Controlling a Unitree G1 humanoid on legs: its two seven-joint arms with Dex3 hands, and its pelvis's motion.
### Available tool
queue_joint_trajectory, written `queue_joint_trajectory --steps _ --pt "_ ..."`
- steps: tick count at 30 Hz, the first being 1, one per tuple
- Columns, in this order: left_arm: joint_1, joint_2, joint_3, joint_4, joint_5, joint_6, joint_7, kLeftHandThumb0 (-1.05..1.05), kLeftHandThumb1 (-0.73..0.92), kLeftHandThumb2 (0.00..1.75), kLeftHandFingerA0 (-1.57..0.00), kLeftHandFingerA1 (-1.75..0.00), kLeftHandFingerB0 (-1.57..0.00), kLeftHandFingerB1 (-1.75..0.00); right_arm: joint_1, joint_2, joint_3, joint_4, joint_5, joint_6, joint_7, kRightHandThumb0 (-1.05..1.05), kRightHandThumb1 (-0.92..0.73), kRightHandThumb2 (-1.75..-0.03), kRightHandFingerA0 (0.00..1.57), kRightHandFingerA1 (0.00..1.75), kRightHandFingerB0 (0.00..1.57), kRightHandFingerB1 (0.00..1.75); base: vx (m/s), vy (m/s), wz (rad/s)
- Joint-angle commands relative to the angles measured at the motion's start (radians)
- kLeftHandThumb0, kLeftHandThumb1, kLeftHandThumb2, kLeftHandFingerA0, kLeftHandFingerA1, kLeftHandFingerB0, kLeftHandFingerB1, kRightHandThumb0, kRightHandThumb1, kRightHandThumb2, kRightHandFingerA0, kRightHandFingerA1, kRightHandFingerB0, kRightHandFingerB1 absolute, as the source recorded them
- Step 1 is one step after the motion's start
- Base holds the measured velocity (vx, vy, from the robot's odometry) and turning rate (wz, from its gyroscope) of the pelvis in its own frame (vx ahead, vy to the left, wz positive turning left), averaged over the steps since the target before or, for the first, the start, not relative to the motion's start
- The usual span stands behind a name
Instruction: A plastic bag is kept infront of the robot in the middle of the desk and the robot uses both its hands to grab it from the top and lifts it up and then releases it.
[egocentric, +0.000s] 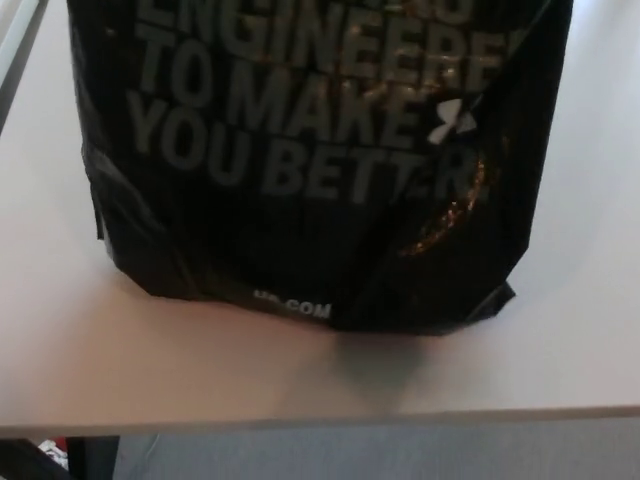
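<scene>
Bag material: the plastic bag (310, 160) is black, thin, glossy film, creased, with a small shiny glint and a brownish sheen on its right side
Bag shape: broad and boxy, standing upright; its lower corners fold into small points at left and right, and its top runs out of the picture
Bag print: pale grey block capitals in rows reading "ENGINEERE", "TO MAKE", "YOU BETT", with small lettering ending ".COM" near the bottom edge
Bag count: one
Bag place: on the desk (560, 330), its base resting flat on the surface, in the middle of the view and a little back from the near edge
Desk material: smooth, matt, pale top with a thin light edge along the near side
Desk count: one
Below the desk: a grey floor (400, 455) and a dark leg (92, 458) at the near left, with a small red patch beside it
Hands: neither hand shows, so how their fingers stand cannot be told, nor where the bag lies relative to them
</scene>
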Motion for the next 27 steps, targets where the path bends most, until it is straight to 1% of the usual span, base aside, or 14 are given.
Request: queue_joint_trajectory --steps 1,2,4,7,8,10,11,14,15,16,20,21,22,27 --pt "-0.049 0.129 -0.036 0.106 0.238 0.033 0.184 -0.74 0.8 0.62 -0.41 -0.39 -0.31 -0.3 -0.042 -0.059 0.099 0.152 -0.258 -0.199 -0.227 -0.72 -0.5 -0.83 0.3 0.45 0.08 0.39 0.0 0.0 0.0" --pt "0.009 0.163 -0.032 0.06 0.241 0.005 0.159 -0.84 0.75 1.03 -0.26 -0.47 -0.19 -0.42 -0.005 -0.062 0.105 0.123 -0.26 -0.231 -0.22 -0.71 -0.48 -0.81 0.3 0.44 0.13 0.39 0.0 0.0 0.0" --pt "0.142 0.239 -0.015 -0.035 0.24 -0.068 0.12 -0.82 0.76 1.03 -0.25 -0.47 -0.18 -0.41 0.076 -0.079 0.106 0.061 -0.26 -0.309 -0.22 -0.68 -0.45 -0.77 0.32 0.44 0.18 0.39 0.0 0.0 0.0" --pt "0.155 0.244 -0.007 -0.049 0.243 -0.068 0.118 -0.82 0.76 1.03 -0.25 -0.47 -0.18 -0.41 0.078 -0.08 0.102 0.064 -0.265 -0.32 -0.225 -0.68 -0.45 -0.77 0.32 0.44 0.18 0.39 0.0 0.008 0.0" --pt "0.267 0.33 0.0 -0.089 0.252 -0.112 0.108 -0.81 0.76 1.04 -0.25 -0.47 -0.15 -0.41 0.169 -0.119 0.08 0.03 -0.254 -0.419 -0.28 -0.69 -0.59 -0.59 0.42 0.35 0.26 0.29 0.02 0.005 0.08" --pt "0.36 0.394 0.02 -0.125 0.245 -0.138 0.111 -0.8 0.75 1.03 -0.27 -0.47 -0.18 -0.42 0.225 -0.142 0.063 0.008 -0.247 -0.473 -0.307 -0.67 -0.58 -0.59 0.44 0.35 0.25 0.29 0.02 -0.013 0.12" --pt "0.399 0.414 0.031 -0.11 0.236 -0.172 0.139 -0.79 0.74 1.02 -0.27 -0.47 -0.17 -0.41 0.247 -0.149 0.06 0.001 -0.252 -0.486 -0.334 -0.66 -0.58 -0.59 0.48 0.36 0.26 0.3 0.03 -0.036 0.08" --pt "0.431 0.425 0.048 -0.122 0.234 -0.18 0.148 -0.79 0.74 1.02 -0.27 -0.47 -0.17 -0.41 0.26 -0.153 0.05 -0.005 -0.263 -0.497 -0.347 -0.66 -0.58 -0.59 0.48 0.36 0.26 0.3 0.04 -0.05 0.46" --pt "0.517 0.464 0.056 -0.069 0.237 -0.19 0.217 -0.78 0.76 0.99 -0.29 -0.46 -0.17 -0.4 0.319 -0.186 0.039 -0.065 -0.264 -0.514 -0.351 -0.76 -0.53 -0.83 0.46 0.48 0.18 0.39 0.0 -0.077 0.49" --pt "0.574 0.488 0.067 -0.04 0.237 -0.207 0.267 -0.72 0.9 0.67 -0.42 -0.38 -0.26 -0.29 0.361 -0.208 0.025 -0.106 -0.26 -0.53 -0.355 -0.74 -0.52 -0.82 0.46 0.48 0.19 0.39 0.0 0.0 0.0" --pt "0.62 0.5 0.096 -0.044 0.242 -0.228 0.298 -0.72 0.9 0.67 -0.42 -0.38 -0.26 -0.29 0.399 -0.222 -0.006 -0.149 -0.263 -0.542 -0.352 -0.74 -0.52 -0.82 0.46 0.48 0.19 0.39 0.01 -0.002 0.04" --pt "0.661 0.514 0.113 -0.025 0.226 -0.226 0.309 -0.7 0.87 0.66 -0.52 -0.43 -0.29 -0.3 0.429 -0.233 -0.018 -0.181 -0.264 -0.543 -0.358 -0.72 -0.51 -0.79 0.45 0.47 0.17 0.38 0.0 0.0 0.0" --pt "0.742 0.541 0.149 0.01 0.189 -0.23 0.321 -0.73 0.89 0.67 -0.49 -0.41 -0.28 -0.3 0.48 -0.252 -0.043 -0.229 -0.259 -0.556 -0.374 -0.6 -0.55 -0.57 0.49 0.38 0.25 0.29 -0.01 0.05 -0.13" --pt "0.936 0.564 0.258 -0.048 0.144 -0.302 0.361 -0.72 0.9 0.68 -0.5 -0.45 -0.29 -0.3 0.538 -0.298 -0.149 -0.274 -0.219 -0.568 -0.334 -0.62 -0.59 -0.58 0.48 0.38 0.25 0.3 -0.02 0.076 -0.23"
